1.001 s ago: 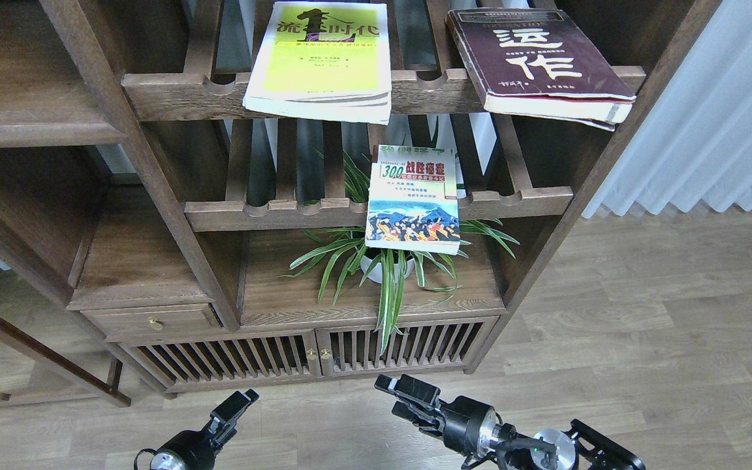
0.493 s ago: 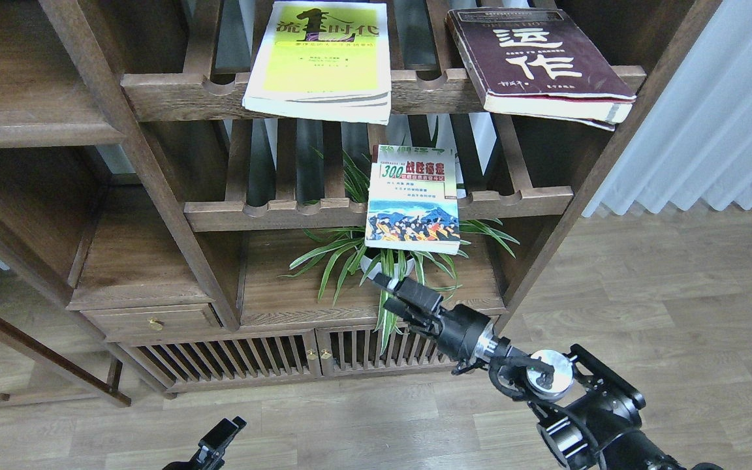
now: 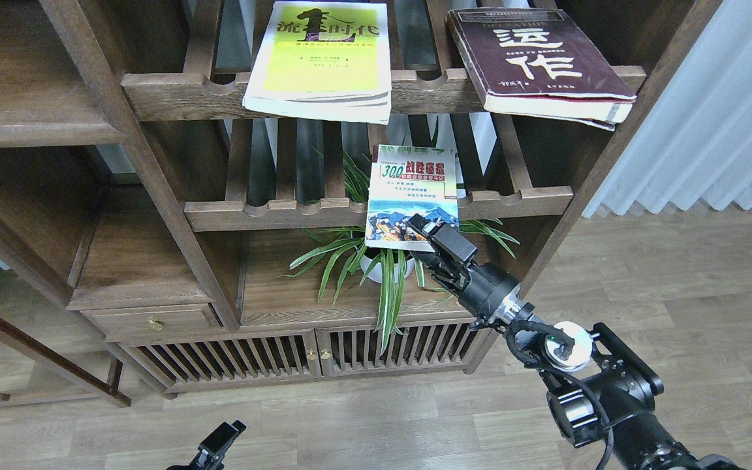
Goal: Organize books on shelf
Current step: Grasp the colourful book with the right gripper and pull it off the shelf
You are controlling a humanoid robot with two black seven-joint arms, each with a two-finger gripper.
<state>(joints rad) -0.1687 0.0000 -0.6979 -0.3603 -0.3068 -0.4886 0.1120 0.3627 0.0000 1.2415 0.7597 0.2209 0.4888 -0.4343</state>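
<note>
The yellow-green book [image 3: 320,59] and the maroon book [image 3: 532,59] lie flat on the top slatted rack, overhanging its front rail. The white-green "300" book [image 3: 412,189] lies on the lower slatted rack and sticks out past its rail. My right gripper [image 3: 429,247] is open at this book's front right corner, one finger [image 3: 441,236] over the cover and the other below the edge. Only the tip of my left gripper [image 3: 219,440] shows at the bottom edge, low over the floor. The solid brown shelf boards [image 3: 134,261] are at the left.
A potted spider plant [image 3: 382,274] stands in the compartment under the "300" book, right below my right gripper. A drawer with a brass knob [image 3: 154,322] and slatted cabinet doors [image 3: 311,356] are beneath. A white curtain [image 3: 709,130] hangs at the right.
My right arm has risen from near the floor up to the front edge of the "300" book. My left gripper has sunk toward the bottom edge. The books have not moved.
</note>
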